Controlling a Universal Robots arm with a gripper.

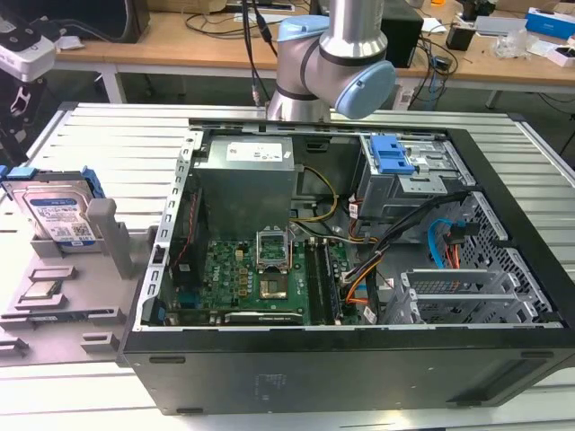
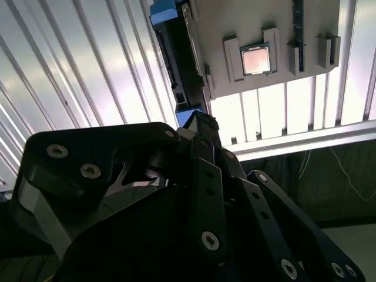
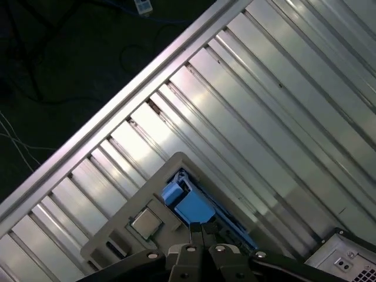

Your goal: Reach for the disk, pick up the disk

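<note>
The disk, silver with a white-and-blue label and blue rails, stands tilted in a slot of the grey holder at the exterior view's left, outside the computer case. In the first wrist view I look down on its blue rail, just beyond my gripper, whose fingers lie together with nothing between them. In the second wrist view the disk appears edge-on past the gripper. Gripper and disk are close together.
An open black computer case with its motherboard takes up the middle of the ribbed metal table. A small square CPU chip sits in the holder near the disk. The arm's base stands behind the case.
</note>
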